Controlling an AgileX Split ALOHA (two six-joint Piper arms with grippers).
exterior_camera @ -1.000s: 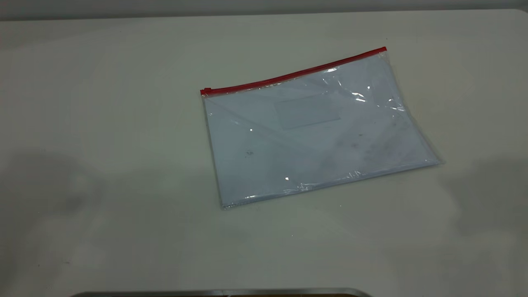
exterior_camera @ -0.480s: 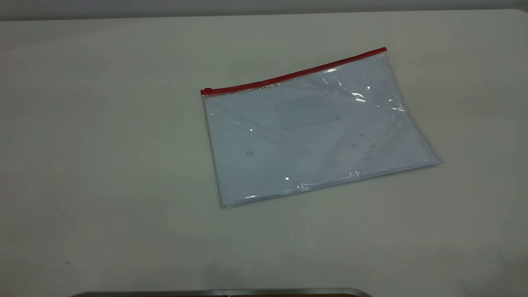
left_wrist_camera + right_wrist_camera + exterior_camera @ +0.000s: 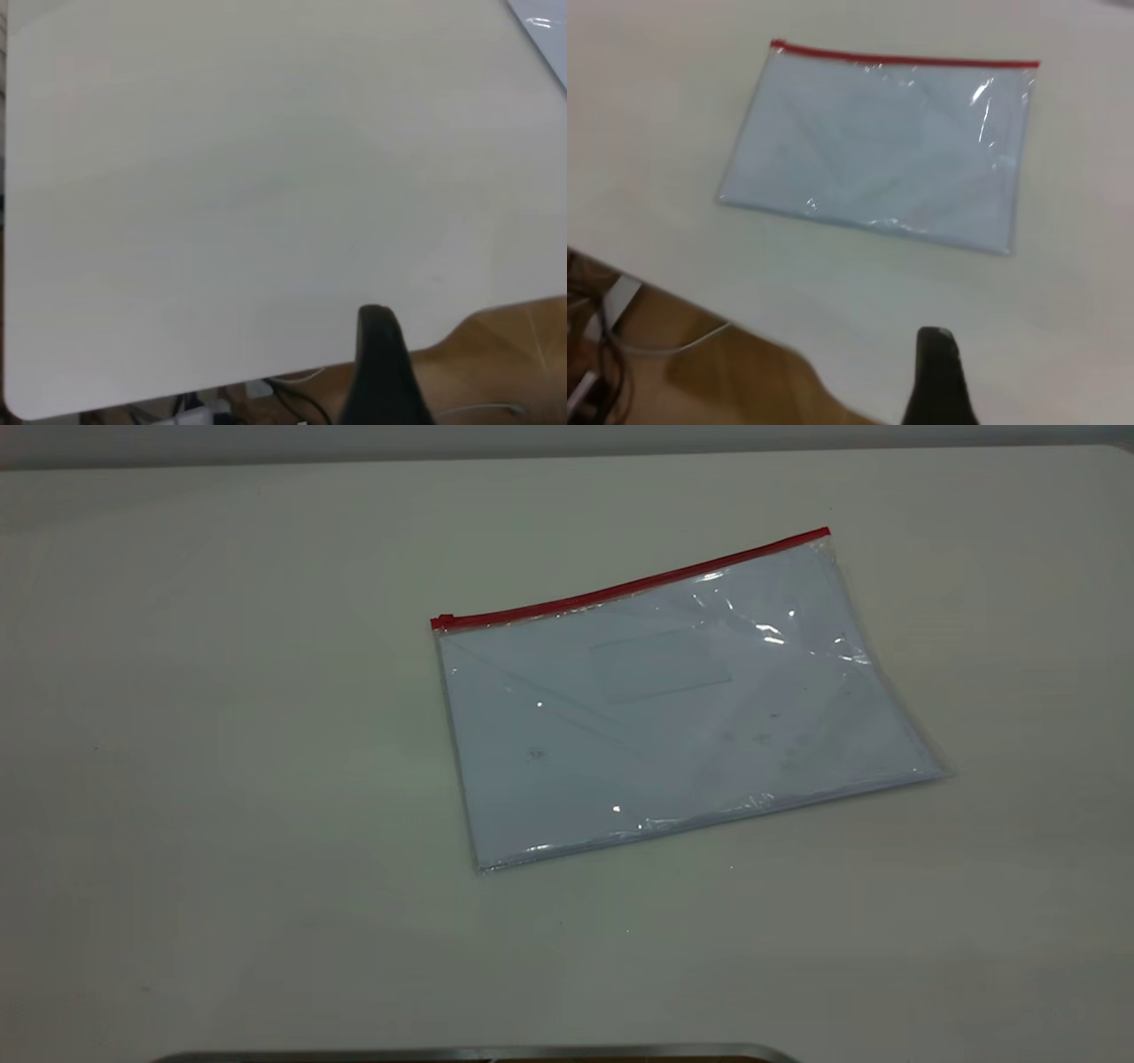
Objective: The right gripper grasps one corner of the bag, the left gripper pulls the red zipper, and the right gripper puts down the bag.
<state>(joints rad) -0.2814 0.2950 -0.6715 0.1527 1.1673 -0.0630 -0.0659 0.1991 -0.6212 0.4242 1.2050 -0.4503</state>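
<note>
The bag [image 3: 673, 708] lies flat on the white table [image 3: 221, 735], right of the middle, a clear pouch with pale sheets inside. The red zipper [image 3: 629, 586] runs along its far long edge, with the slider tab [image 3: 442, 620] at the left end. Neither gripper shows in the exterior view. In the right wrist view the bag [image 3: 877, 142] lies well ahead of the right gripper [image 3: 939, 372], which hangs near the table's edge, apart from the bag. In the left wrist view the left gripper [image 3: 379, 363] is over the table's edge, and only a corner of the bag [image 3: 542, 25] shows far off.
A grey metal strip [image 3: 478, 1054] lies along the near edge in the exterior view. Beyond the table's edge the wrist views show wooden floor [image 3: 505, 354] and cables [image 3: 602, 354].
The dark shadows over the table's near left and near right have faded away. The bag has not moved.
</note>
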